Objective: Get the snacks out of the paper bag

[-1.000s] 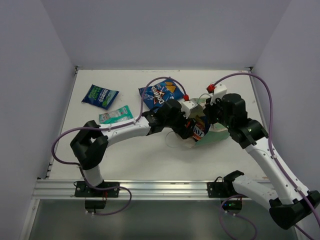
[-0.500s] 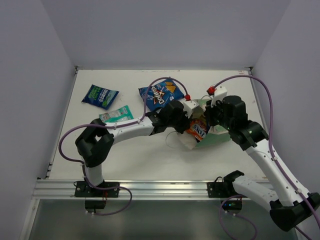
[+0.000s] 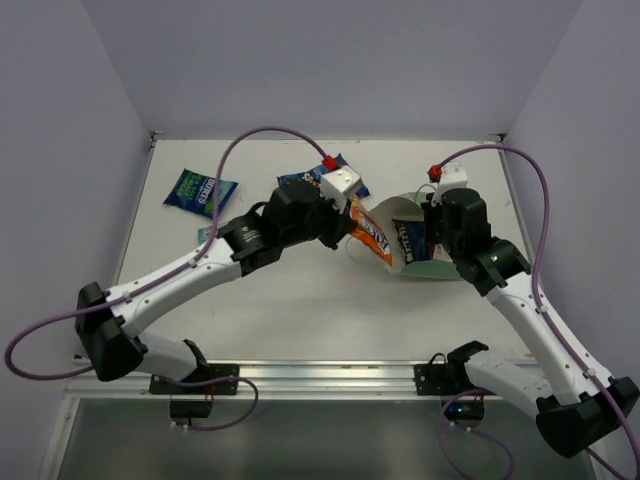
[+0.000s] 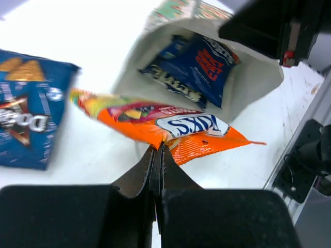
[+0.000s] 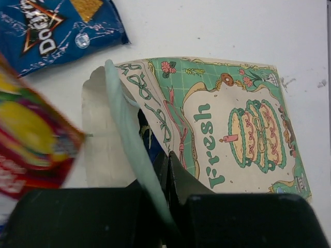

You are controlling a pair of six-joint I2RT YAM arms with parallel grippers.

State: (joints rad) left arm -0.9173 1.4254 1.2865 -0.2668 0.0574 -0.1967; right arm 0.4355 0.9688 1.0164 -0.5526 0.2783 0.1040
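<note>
My left gripper (image 3: 343,222) (image 4: 158,148) is shut on the edge of the red-yellow-orange snack packet (image 3: 368,232) (image 4: 178,126), which hangs just outside the paper bag's mouth. The pale green paper bag (image 3: 400,205) (image 5: 235,129) lies on its side with its mouth facing left. My right gripper (image 3: 432,228) (image 5: 169,156) is shut on its upper edge and holds it open. Dark blue packets (image 4: 199,64) (image 3: 408,238) lie inside. A blue Doritos packet (image 4: 26,119) (image 5: 51,26) lies on the table behind my left wrist.
Another dark blue packet (image 3: 200,192) lies at the far left. A sliver of a teal-white packet (image 3: 205,234) shows under my left arm. White walls close the table on three sides, and an aluminium rail (image 3: 300,375) runs along the near edge.
My left gripper shut on the orange packet inside the bag, then drew it out up and to the left. The right gripper kept its hold on the bag's edge.
</note>
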